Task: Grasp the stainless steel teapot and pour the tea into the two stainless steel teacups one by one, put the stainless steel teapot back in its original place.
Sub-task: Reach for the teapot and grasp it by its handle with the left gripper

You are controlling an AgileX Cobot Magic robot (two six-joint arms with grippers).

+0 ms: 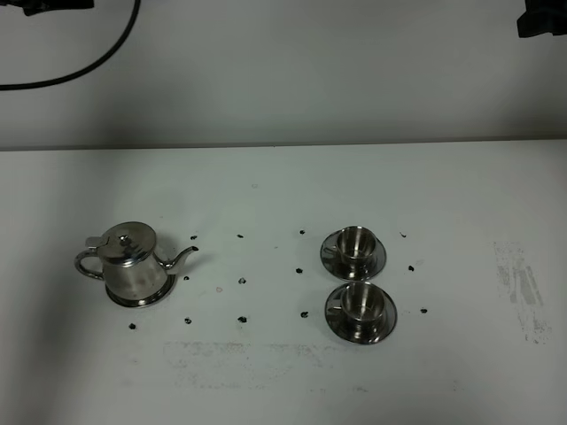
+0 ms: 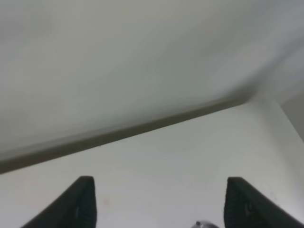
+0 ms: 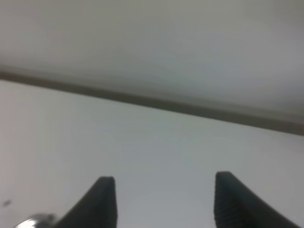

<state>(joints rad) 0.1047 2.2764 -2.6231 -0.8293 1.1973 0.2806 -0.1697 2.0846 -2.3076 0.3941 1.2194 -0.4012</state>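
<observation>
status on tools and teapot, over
Left tool open, empty. Right tool open, empty. Teapot upright, untouched. Nothing between it and far teacup, near teacup.

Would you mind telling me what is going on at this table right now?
Nothing is being handled yet. The stainless steel teapot stands on the left of the white table, its spout pointing toward the far teacup and the near teacup, each upright on a saucer. The left gripper and the right gripper hold nothing, their jaws apart over bare table.
</observation>
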